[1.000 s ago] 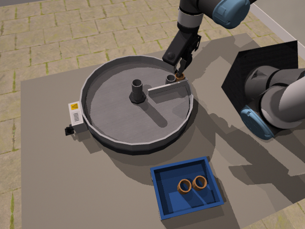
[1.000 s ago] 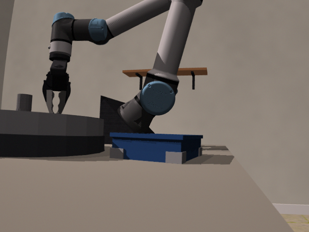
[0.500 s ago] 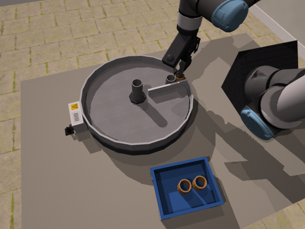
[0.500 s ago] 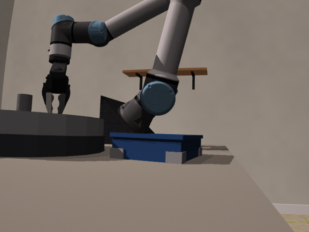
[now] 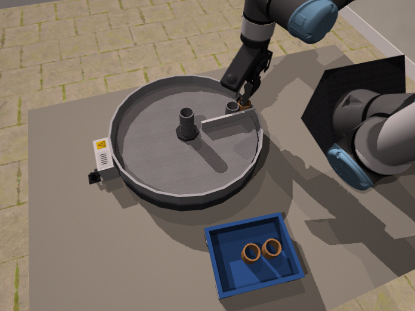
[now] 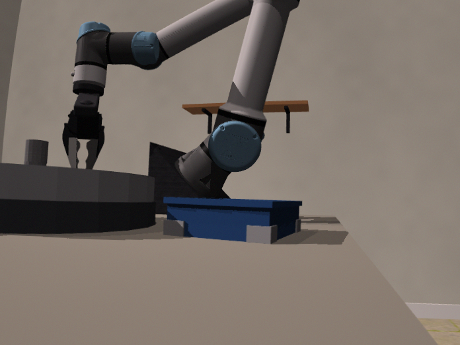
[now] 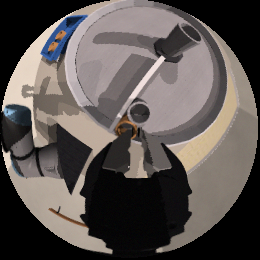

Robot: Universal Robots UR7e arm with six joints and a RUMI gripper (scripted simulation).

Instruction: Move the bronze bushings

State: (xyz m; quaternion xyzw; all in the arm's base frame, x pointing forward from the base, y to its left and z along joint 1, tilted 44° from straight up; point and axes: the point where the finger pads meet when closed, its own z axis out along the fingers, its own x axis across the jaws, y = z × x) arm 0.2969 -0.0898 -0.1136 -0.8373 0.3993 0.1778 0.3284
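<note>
Pincer is positioned low at the inner edge of the turntable, pointing downward. Its fingertips stand near one another with a narrow gap visible; whether the wall of a bushing lies between them cannot be determined.

Bronze bushing is located on the turntable, directly at the fingertips, in the corner between the raised rim and the straight divider. Steel bushing stands upright immediately beside it, toward the centre post; contact between the two cannot be confirmed.

Blue crate rests on the desk, apart from the turntable. Inside are two further bronze items: the first crated bushing and the second crated bushing, side by side. Transfer of bronze pieces is therefore incomplete, with one observed outside the crate.

White control box, bearing a yellow warning label, is at the outer side of the turntable. Brown shelf is mounted on the wall behind the arm.
</note>
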